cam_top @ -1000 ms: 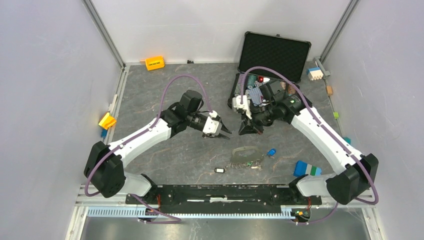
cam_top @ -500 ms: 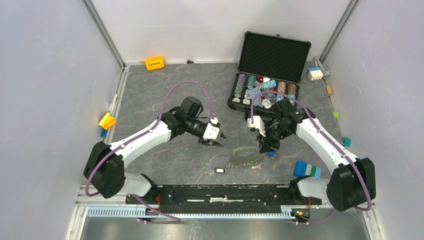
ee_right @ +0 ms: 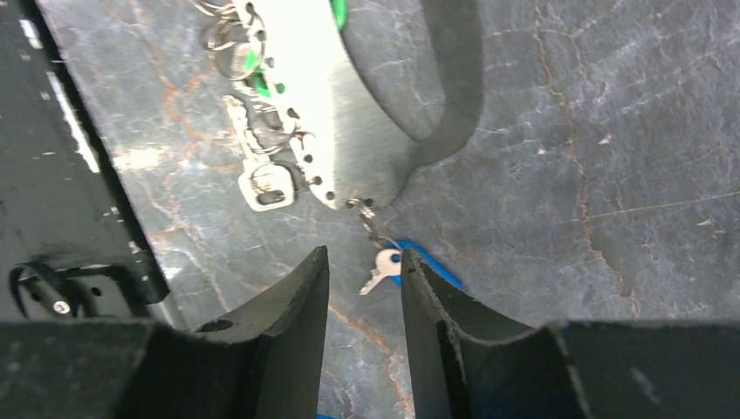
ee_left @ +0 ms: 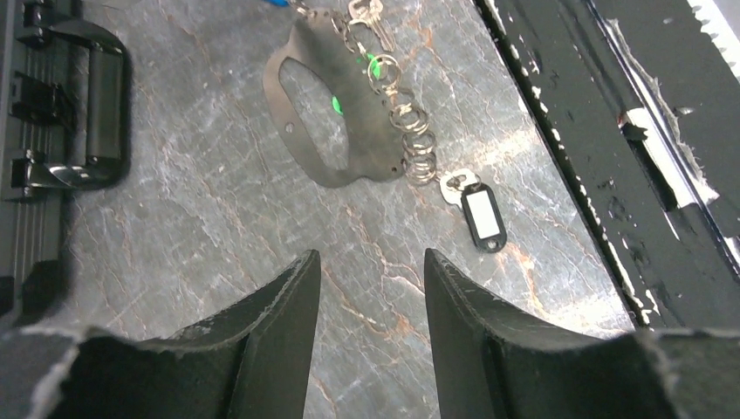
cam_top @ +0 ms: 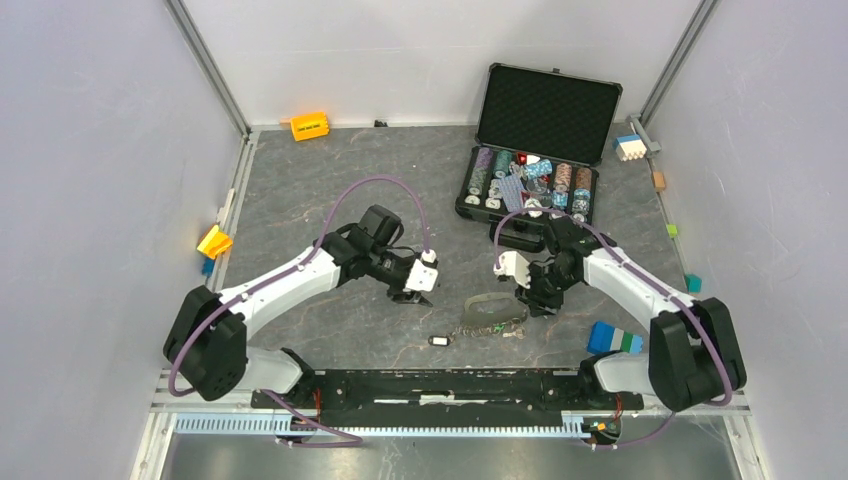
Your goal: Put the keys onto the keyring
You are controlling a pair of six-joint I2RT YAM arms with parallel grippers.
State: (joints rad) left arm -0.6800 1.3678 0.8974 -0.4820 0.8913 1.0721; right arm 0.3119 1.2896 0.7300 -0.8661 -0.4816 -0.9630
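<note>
Keyring (ee_left: 336, 113): flat on the bench (cam_top: 330, 190), near front rail, between both arms; chain of small rings along its edge, dark fob (ee_left: 483, 218) at chain end.
Key (ee_right: 382, 266): joined by a short chain to the loop's tip, beside a blue tag.
Second key (ee_right: 262, 179): among the rings.
Left pincer (ee_left: 371, 297): part open, empty, above bench.
Right pincer (ee_right: 362, 297): narrowly open, empty, over the key.
Step, judged: approach; next, descend squarely and pinch the flat key.
</note>
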